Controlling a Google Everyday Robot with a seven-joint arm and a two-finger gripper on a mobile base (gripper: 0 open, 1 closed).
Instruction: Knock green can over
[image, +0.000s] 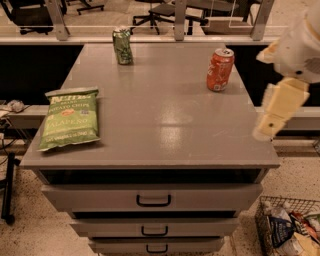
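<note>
Hovering hand (265, 126), arm (300, 50) cropped, beside table (150, 120)

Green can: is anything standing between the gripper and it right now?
Nothing sits squarely in the line, but the red can stands upright close to it, between the gripper off the right edge of the table and the green can at the far side. The chip bag lies clear, front left.
</note>
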